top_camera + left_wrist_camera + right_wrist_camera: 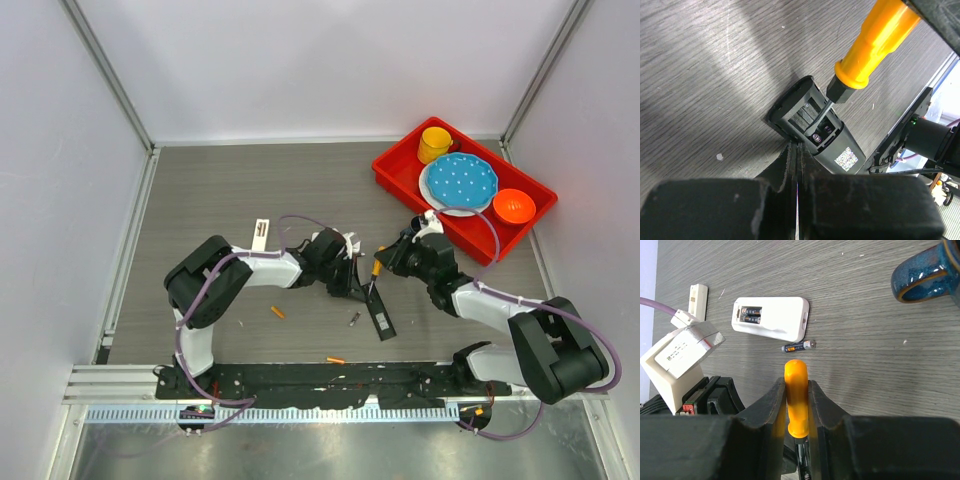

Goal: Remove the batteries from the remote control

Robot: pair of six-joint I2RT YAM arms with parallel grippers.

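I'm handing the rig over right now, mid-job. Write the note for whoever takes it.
Left gripper: jaws shut, tips at the end of the black remote.
Right gripper: shut on the screwdriver, its tip inside the black remote's open battery bay.
Done: an orange battery lies loose on the table, and a dark battery beside the white remote.
Left: the two batteries in the white remote's open bay. Whether the black remote is empty I cannot tell.
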